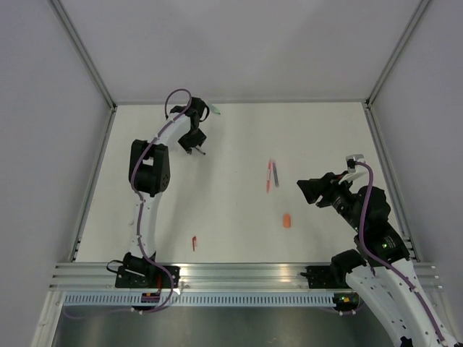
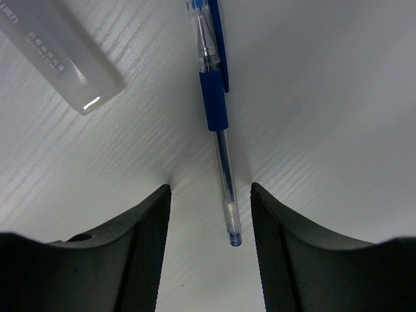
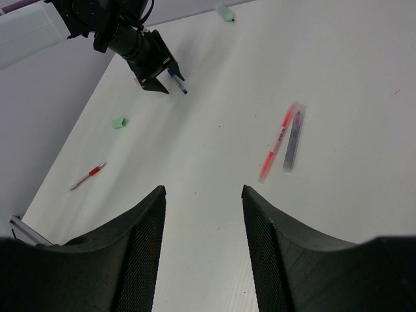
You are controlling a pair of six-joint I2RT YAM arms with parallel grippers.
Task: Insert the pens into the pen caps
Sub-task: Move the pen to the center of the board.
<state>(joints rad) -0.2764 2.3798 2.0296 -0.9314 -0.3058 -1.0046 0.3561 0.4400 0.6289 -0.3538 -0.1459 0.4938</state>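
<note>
A blue pen (image 2: 221,149) with a dark blue grip lies flat on the white table, its end between the fingers of my left gripper (image 2: 210,188). That gripper is open and touches nothing; it sits at the far left (image 1: 197,148). A salmon-red pen (image 1: 269,176) and a dark grey pen (image 1: 275,176) lie side by side mid-table. A small red pen (image 1: 194,243) lies near the front. An orange pen cap (image 1: 287,220) lies front right, a mint green cap (image 3: 118,122) left. My right gripper (image 3: 203,188) hovers open and empty at the right (image 1: 307,189).
A clear plastic tube with printed text (image 2: 58,52) lies left of the blue pen. Another green piece (image 1: 215,110) rests by the back wall. Grey walls with metal rails (image 1: 94,181) border the table on three sides.
</note>
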